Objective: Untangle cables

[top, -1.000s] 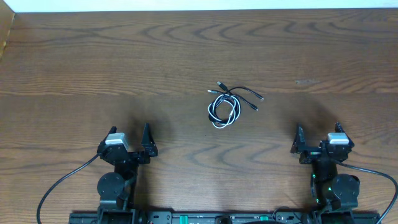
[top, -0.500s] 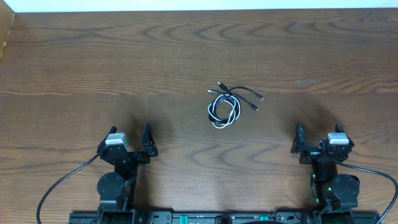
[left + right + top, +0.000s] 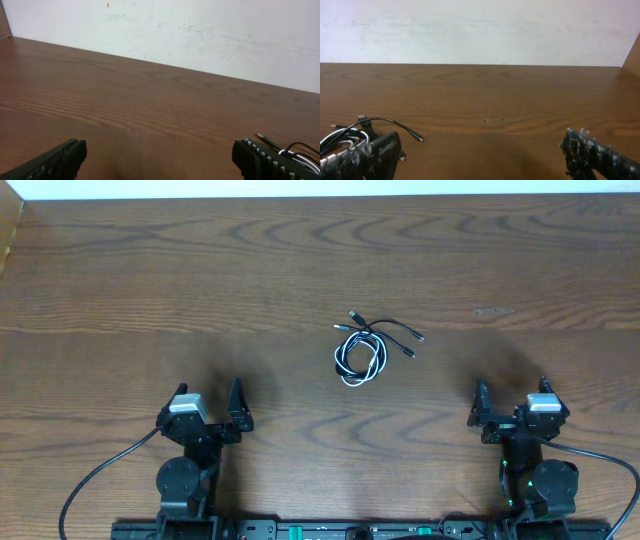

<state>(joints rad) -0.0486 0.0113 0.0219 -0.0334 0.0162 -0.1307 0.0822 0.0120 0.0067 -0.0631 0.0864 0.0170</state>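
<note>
Cables (image 3: 360, 352), thin short cords in one small tangle, one white and the rest black with small plug ends, are the concern here, though the pincers come first from the robot's side.

The left gripper (image 3: 209, 390), with its black ribbed fingers, stands wide open and empty at the near edge of the dark brown wooden table (image 3: 120, 280). The right gripper (image 3: 512, 388), its twin, is likewise spread wide with nothing between its fingers. The two are well apart.

Farther out, between the arms and somewhat nearer the right one, the tangle lies flat on the wood. The white cord (image 3: 350, 378) is coiled into a loop with a black one, and a few black plug ends (image 3: 417, 337) stick out beyond it. Behind everything rises a plain white wall (image 3: 480, 30).

Several things could go wrong, in my judgement:

- Open fingers that close on the middle of the coil would likely pinch several strands at once, and pulling would tighten the tangle.
- The cords are light, so a one-armed tug may drag the whole bundle across the table.
- They lie thin and flat, so a descent that is too shallow misses them and one that is too deep scrapes the wood.
- A plug end may catch inside the loop.
- Both arms heading for so small a target could collide.
</note>
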